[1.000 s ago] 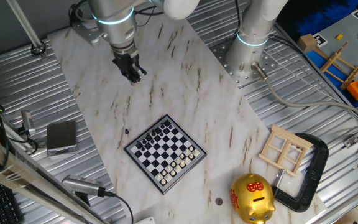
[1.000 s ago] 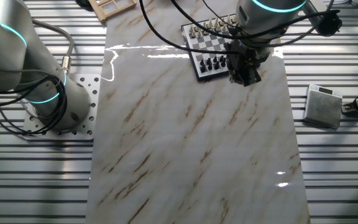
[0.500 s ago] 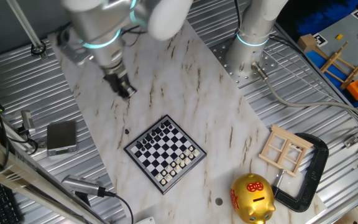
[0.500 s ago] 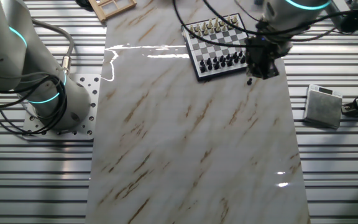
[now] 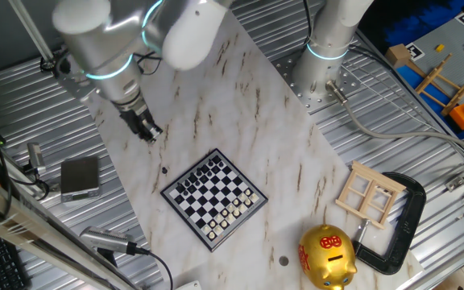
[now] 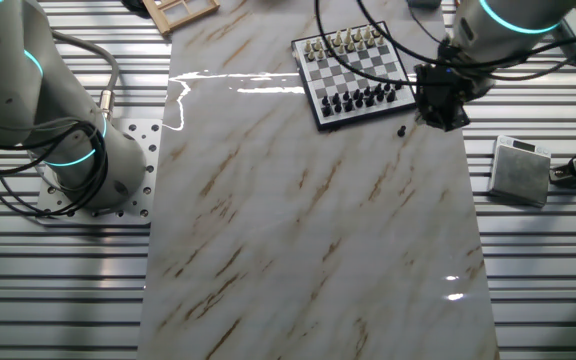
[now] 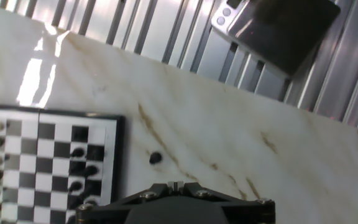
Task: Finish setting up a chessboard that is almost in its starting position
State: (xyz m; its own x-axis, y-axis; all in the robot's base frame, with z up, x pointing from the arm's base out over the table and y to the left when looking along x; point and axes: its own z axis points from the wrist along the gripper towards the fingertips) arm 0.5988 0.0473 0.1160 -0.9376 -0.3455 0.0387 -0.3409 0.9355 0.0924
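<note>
The chessboard [image 5: 213, 199] lies on the marble tabletop, with black pieces on one side and white pieces on the other. It also shows in the other fixed view [image 6: 353, 72] and at the left of the hand view [image 7: 42, 162]. One loose black piece [image 5: 164, 169] stands on the marble just off the board's black side [image 6: 402, 130] [image 7: 155, 158]. My gripper [image 5: 146, 129] hangs above the marble beyond that piece, near the table's edge [image 6: 443, 105]. In the hand view its fingertips meet [image 7: 174, 185], shut and empty.
A grey box [image 5: 80, 177] sits on the metal slats beside the table [image 6: 520, 170] [image 7: 278, 28]. A gold piggy bank [image 5: 326, 256], a wooden window frame [image 5: 369, 193] and a black clamp [image 5: 405, 225] lie past the board. A second arm's base [image 5: 321, 72] stands at the table's side.
My gripper has moved from above the bare marble beyond the board's black side, sideways across the marble towards the table's edge near the grey box. The board and loose piece have not moved.
</note>
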